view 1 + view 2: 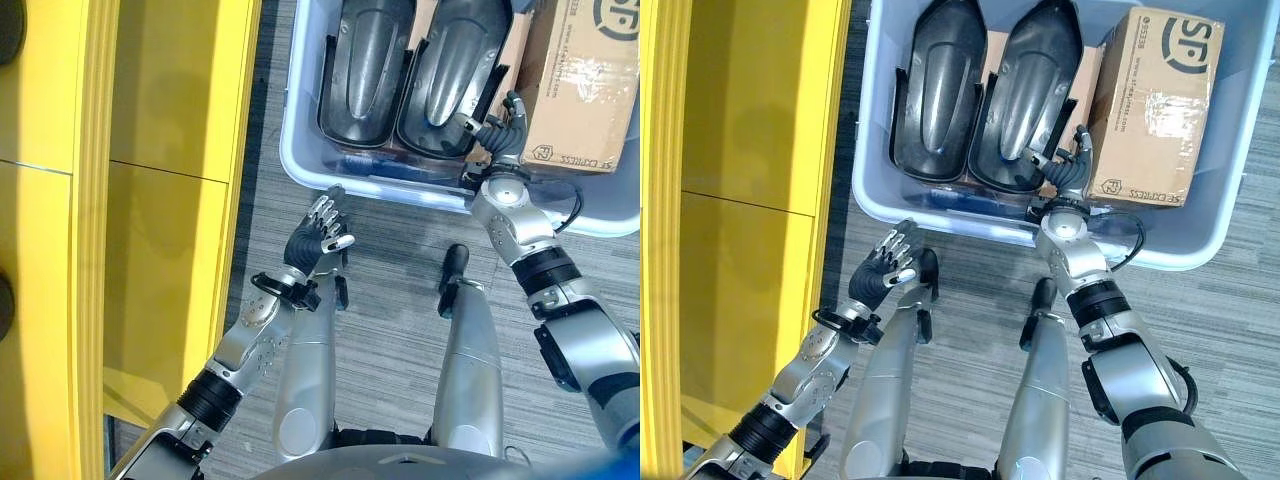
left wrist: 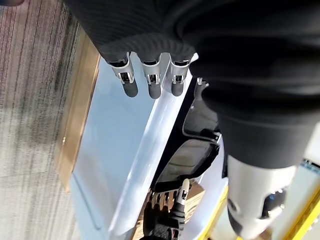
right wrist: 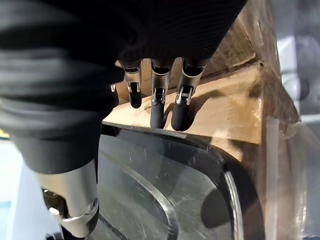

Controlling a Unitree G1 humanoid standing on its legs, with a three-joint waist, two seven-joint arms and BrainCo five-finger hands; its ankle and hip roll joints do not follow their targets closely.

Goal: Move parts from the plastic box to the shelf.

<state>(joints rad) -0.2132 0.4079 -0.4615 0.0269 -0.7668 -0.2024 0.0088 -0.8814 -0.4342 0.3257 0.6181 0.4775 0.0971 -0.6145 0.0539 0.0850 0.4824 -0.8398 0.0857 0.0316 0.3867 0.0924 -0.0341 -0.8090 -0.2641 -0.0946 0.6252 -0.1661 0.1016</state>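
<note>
Grey striped carpet [image 1: 400, 330] covers the floor, with a yellow shelf unit [image 1: 150, 200] standing along the robot's left side.

Nearest, the left hand [image 1: 318, 235] hangs above the carpet just short of the near rim of the plastic box [image 1: 940, 222], apart from it. Its fingers [image 2: 152, 80] are loosely bent and grasp nothing; the left wrist view shows them over the pale wall of the box, with the carpet off to one side.

Farther on, the right hand [image 1: 1065, 160] reaches over the near rim into the box. It sits where the right-hand one of two black moulded parts [image 1: 1025, 95] meets a taped cardboard carton [image 1: 1150, 110]. The head views show little more than the dark cover and a few fingertips there. The right wrist view gives what they lack: the fingers [image 3: 157, 102] extend nearly straight, their dark tips against or just off the cardboard edge above the glossy black rim of the part, and the thumb [image 3: 80, 200] lies apart over the part's surface. They appear released, holding nothing, though contact with the carton is hard to judge.

The second black part [image 1: 938, 95] lies alongside the first, both lengthwise in the box, with brown cardboard beneath them. The carton fills the right end of the box.
</note>
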